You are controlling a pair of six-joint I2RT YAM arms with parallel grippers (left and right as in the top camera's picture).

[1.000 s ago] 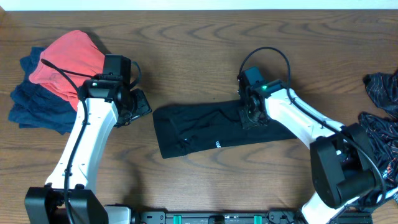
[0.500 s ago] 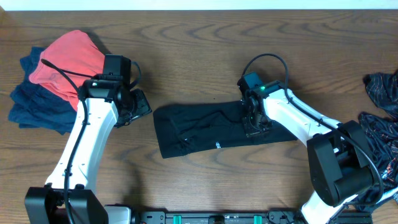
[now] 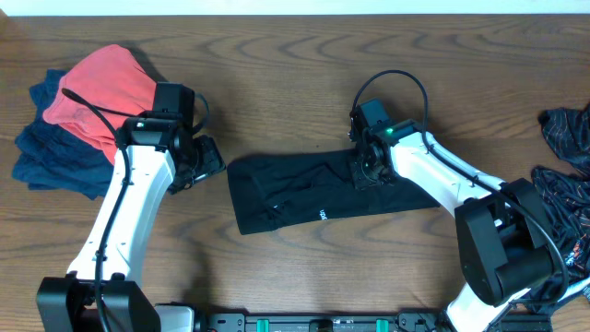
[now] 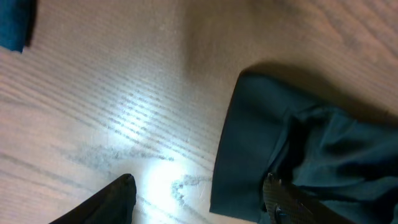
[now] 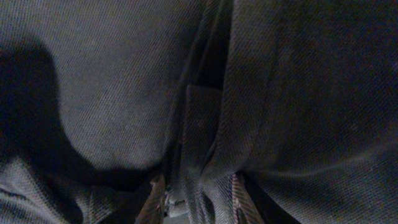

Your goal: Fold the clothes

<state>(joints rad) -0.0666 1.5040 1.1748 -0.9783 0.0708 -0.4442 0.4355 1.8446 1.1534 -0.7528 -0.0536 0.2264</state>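
Right claw (image 5: pixel 198 198) is set down on the black shirt (image 3: pixel 290 192), fingers (image 5: pixel 157 198) narrowly parted round a fold; grip cannot be told. Left claw (image 4: pixel 199 194) is held wide beside the shirt's edge.

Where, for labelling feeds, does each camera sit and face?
Overhead: above the table, facing straight down on the black shirt; left arm, right arm, left gripper, right gripper show.
Left wrist: on the left arm, facing down at the shirt's end and bare wood; its fingertips show.
Right wrist: on the right arm, close over shirt folds; fingertips show.
Shared: all see the shirt.
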